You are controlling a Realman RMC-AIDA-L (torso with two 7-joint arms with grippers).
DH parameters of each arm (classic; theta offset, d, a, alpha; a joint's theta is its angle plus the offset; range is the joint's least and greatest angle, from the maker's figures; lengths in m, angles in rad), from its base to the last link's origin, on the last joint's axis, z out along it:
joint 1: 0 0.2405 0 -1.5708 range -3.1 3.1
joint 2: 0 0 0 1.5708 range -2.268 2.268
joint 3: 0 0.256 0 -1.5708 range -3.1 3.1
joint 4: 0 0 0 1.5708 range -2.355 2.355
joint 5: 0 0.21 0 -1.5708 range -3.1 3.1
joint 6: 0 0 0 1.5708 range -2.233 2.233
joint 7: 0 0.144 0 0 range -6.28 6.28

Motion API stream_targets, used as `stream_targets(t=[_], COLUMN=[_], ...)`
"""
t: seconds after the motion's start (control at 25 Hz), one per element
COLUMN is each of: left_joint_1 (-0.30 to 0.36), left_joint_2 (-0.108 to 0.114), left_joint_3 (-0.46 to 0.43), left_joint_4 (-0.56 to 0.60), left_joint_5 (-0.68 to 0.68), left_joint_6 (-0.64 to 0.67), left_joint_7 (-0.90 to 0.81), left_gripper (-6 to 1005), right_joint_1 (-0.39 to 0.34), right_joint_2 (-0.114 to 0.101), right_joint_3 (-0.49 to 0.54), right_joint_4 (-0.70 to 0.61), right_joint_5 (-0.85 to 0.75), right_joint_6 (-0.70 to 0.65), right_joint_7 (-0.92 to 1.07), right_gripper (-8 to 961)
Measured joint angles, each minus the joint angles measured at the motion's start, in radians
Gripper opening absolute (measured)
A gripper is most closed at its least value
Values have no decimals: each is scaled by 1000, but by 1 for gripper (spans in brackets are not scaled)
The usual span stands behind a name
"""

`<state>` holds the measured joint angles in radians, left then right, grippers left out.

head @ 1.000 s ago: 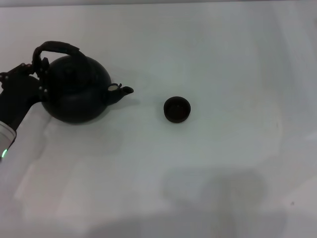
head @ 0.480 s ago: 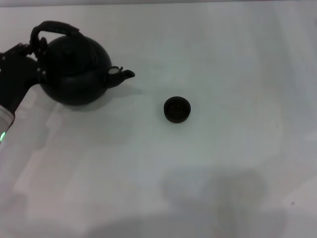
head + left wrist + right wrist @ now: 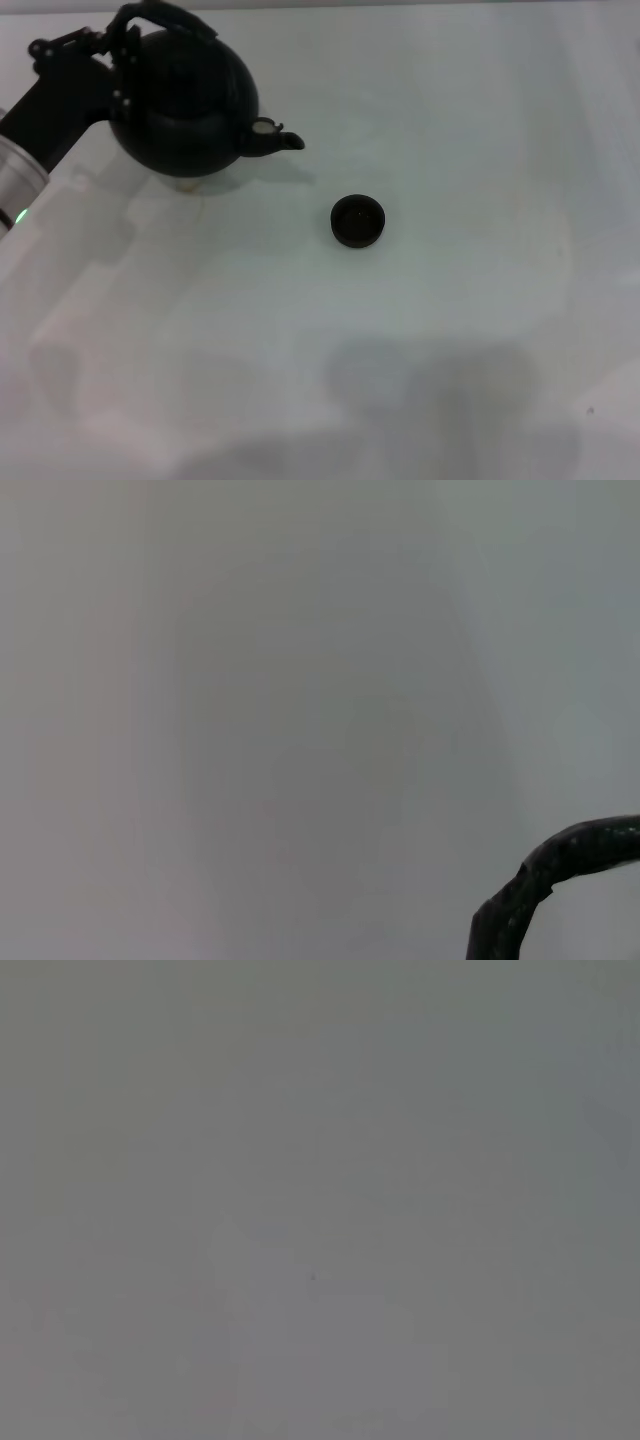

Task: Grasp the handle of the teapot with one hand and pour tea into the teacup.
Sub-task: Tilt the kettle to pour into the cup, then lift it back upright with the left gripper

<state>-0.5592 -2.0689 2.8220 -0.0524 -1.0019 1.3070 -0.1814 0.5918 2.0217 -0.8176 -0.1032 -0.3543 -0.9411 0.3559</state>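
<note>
White table (image 3: 450,120), smooth, matte, fills whole head view. Teacup (image 3: 357,221) sits directly on it, small, round, black, upright, mouth up. Landmark: teacup. Teapot (image 3: 185,105) well apart from teacup, toward robot's left and farther back, raised off surface; its shadow on table beneath and beside it. Soft grey shadows on table nearer robot than teacup. Plain pale surface on robot's right of teacup.

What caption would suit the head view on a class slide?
Left gripper holds the black teapot by its handle, spout toward the small cup.
</note>
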Motion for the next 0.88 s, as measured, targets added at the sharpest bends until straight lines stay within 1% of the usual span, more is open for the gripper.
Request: stream_targets(t=[0.16, 0.44, 0.72, 0.88], left_joint_1=[-34, -78, -103, -107], left_joint_2=[1, 0, 1, -3], left_joint_3=[18, 19, 19, 19], left_joint_4=[-12, -14, -15, -8], left_joint_5=[10, 43, 77, 79], left_joint_6=[2, 5, 8, 8], left_joint_7=[17, 65, 85, 109], left_gripper=[97, 97, 98, 98], right_joint_1=[-2, -4, -7, -7], right_joint_2=[-1, -2, -1, -1], right_joint_3=[0, 0, 0, 0], right_joint_4=[10, 11, 14, 26], right_joint_5=[0, 0, 0, 0], right_joint_6=[1, 1, 1, 1], right_joint_7=[0, -1, -1, -2], right_gripper=[836, 836, 836, 836])
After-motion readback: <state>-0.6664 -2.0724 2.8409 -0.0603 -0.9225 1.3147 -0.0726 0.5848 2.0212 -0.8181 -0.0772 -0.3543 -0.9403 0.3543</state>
